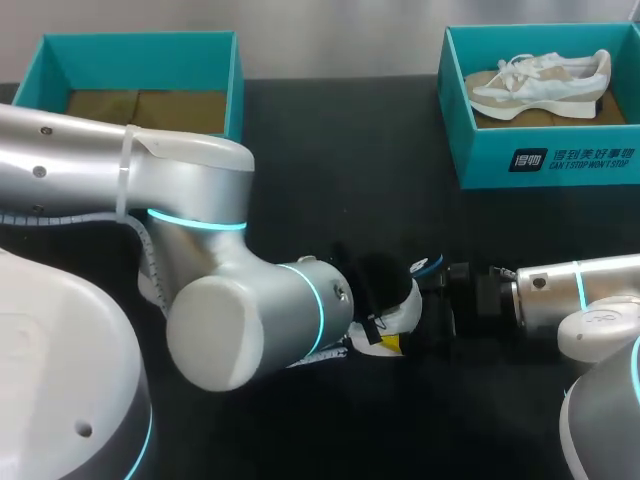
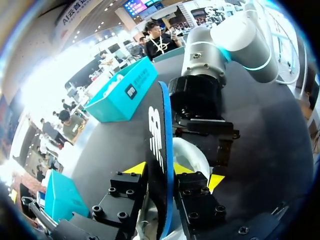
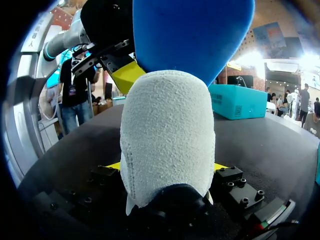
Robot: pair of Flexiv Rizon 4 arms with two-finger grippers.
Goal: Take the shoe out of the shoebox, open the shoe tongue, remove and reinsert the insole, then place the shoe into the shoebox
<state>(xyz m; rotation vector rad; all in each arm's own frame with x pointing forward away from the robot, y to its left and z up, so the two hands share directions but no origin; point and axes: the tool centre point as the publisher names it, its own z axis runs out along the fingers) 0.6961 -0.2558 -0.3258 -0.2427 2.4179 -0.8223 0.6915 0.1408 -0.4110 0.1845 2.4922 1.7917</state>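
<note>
Insole (image 2: 159, 150) update: black top, blue underside, standing on edge and pinched tight between the left gripper (image 2: 175, 174) fingers. The right gripper (image 3: 165, 166) is clamped on the white shoe (image 3: 167, 135), yellow tips against both sides, right beside the insole over the near middle of the black table (image 1: 330, 130). A second shoe (image 1: 540, 85) sits in the far-right teal shoebox (image 1: 545, 165).

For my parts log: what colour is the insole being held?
The insole is black on one face, blue on the other; clearest in the left wrist view.
</note>
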